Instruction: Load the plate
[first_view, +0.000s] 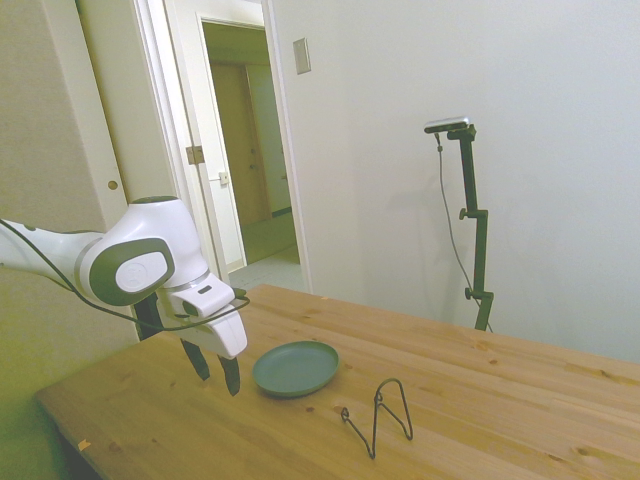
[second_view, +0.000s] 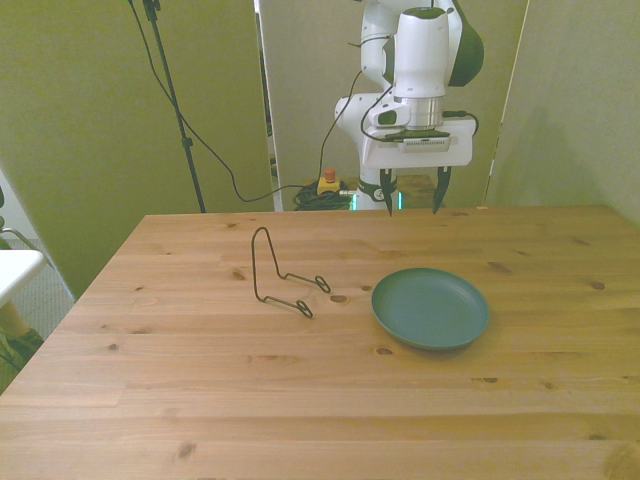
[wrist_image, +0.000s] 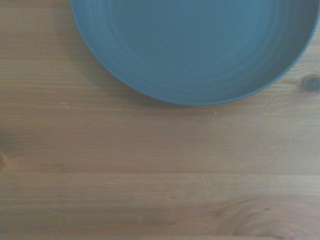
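1. The grey-green plate (second_view: 430, 307) is being seen lying flat, rim up, on the wooden table (second_view: 200, 400), toward the front view's right.
2. The gripper (second_view: 412, 200) is being held above the table behind the plate, fingers spread wide, nothing gripped.
3. The black wire rack (second_view: 283, 270) is being left standing near the plate, apart from it.

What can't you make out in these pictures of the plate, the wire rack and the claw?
- Plate: the wrist view's edge cuts off much of it; its underside lies against the table in every view.
- Wire rack: absent from the wrist view; thin in the side view, so how its feet rest is unclear.
- Claw: absent from the wrist view; its height above the table is hard to judge in the front view.
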